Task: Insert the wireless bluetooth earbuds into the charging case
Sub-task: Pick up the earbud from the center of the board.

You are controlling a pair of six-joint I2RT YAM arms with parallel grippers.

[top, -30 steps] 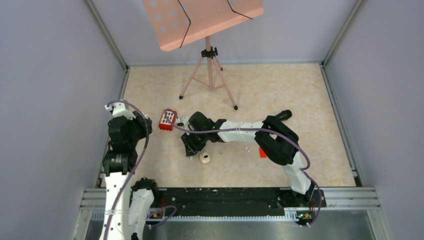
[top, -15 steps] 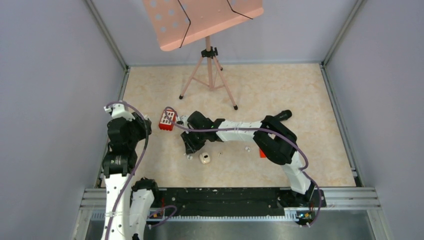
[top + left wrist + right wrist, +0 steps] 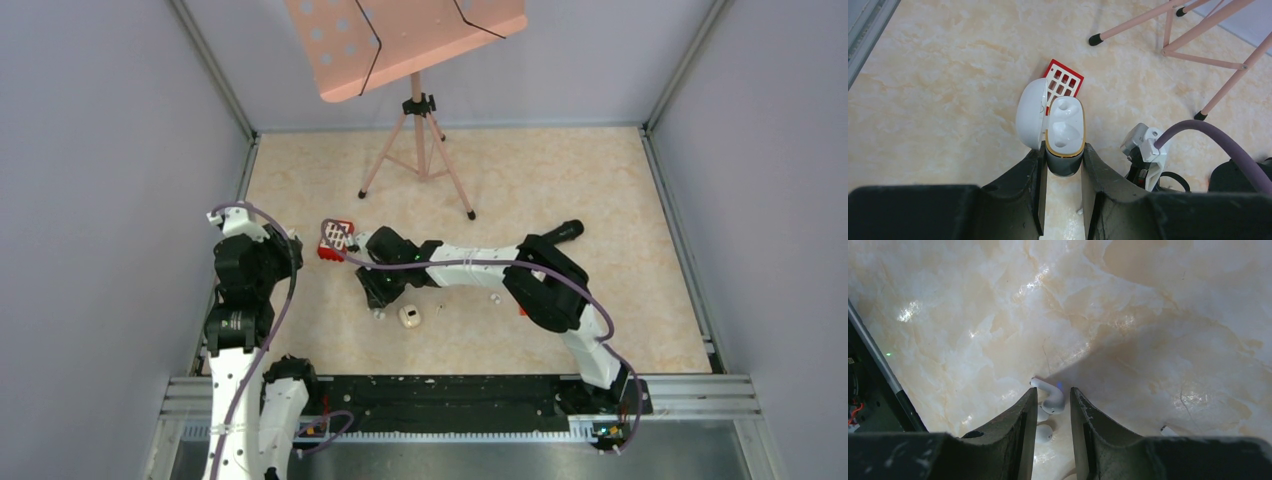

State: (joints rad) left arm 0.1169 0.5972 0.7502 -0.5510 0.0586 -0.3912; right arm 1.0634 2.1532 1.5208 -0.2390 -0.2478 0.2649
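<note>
My left gripper (image 3: 1064,150) is shut on the open charging case (image 3: 1064,132), which has a dark body, a gold rim and white empty sockets. Its white lid (image 3: 1029,116) hangs open to the left. My right gripper (image 3: 1053,392) is low over the table (image 3: 378,292). Its jaws stand narrowly apart around a white stemmed earbud (image 3: 1050,399), with small gaps on both sides. One more earbud lies just behind it, between the fingers. Another earbud (image 3: 494,297) lies on the table under the right arm.
A red grid block (image 3: 1063,82) lies just beyond the held case and also shows in the top view (image 3: 336,238). A second white case (image 3: 409,316) lies near the right gripper. A pink music stand (image 3: 418,150) is at the back. A small red block (image 3: 522,310) peeks out under the right arm.
My right arm has shifted slightly left, toward the red grid block. The left arm has barely moved and still holds the case.
</note>
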